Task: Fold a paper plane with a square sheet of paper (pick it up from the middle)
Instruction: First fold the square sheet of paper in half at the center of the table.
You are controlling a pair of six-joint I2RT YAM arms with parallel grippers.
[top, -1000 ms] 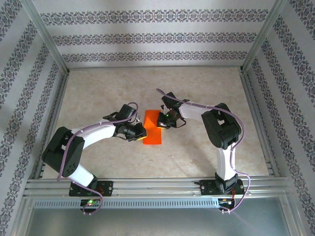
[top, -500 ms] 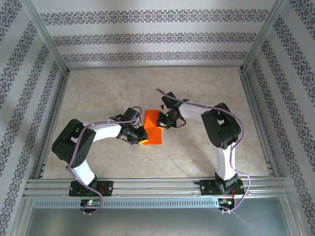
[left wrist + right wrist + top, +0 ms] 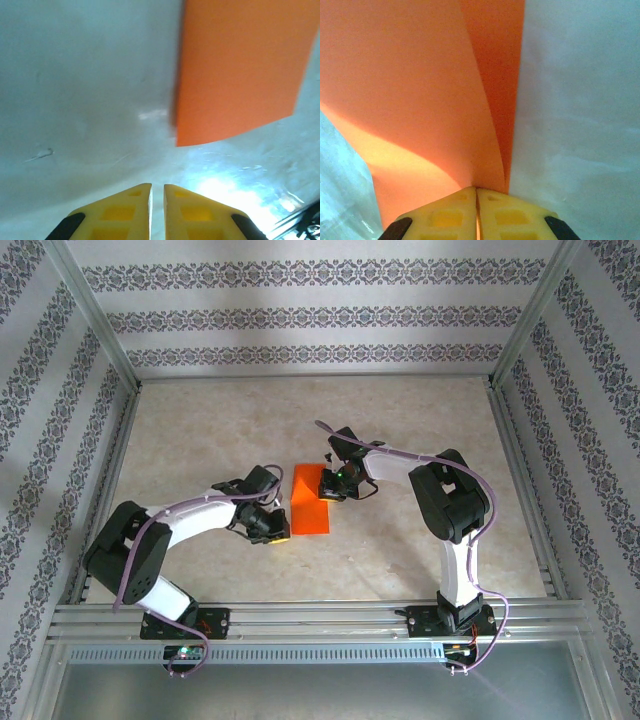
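A: Mid-fold, folks; the square sheet of paper (image 3: 309, 510) lies about the middle of the worktop (image 3: 200, 430), roughly midway btwn left and right edges; from above it reads as a tall rectangle, not a square, so I'd judge it doubled over.

B: Agreed; the right wrist view backs that; two orange layers run together into the right jaws, which are clamped tight on them; the upper layer bows up, so the crease isn't pressed flat, imo.

A: Where's that grip on the sheet?

B: On its right edge, about midway along.

A: And the left jaws?

B: Nearly closed, just a thin slit btwn the yellow fingertips (image 3: 127, 200); nothing in them; they sit low over bare worktop just beside the sheet's near-left corner, not touching it; the sheet's edge throws a shadow there, so prob. slightly lifted.

A: Which step, then?

B: Looks like the first half-fold, the centre crease; can't tell which long edge is the fold.

A: Next move?

B: My guess: left comes onto the sheet and presses along the fold while right holds the layers; thin paper, so go gently or the layers skew & the edges stop lining up; nose and wing folds not yet begun, no paper plane shape so far.
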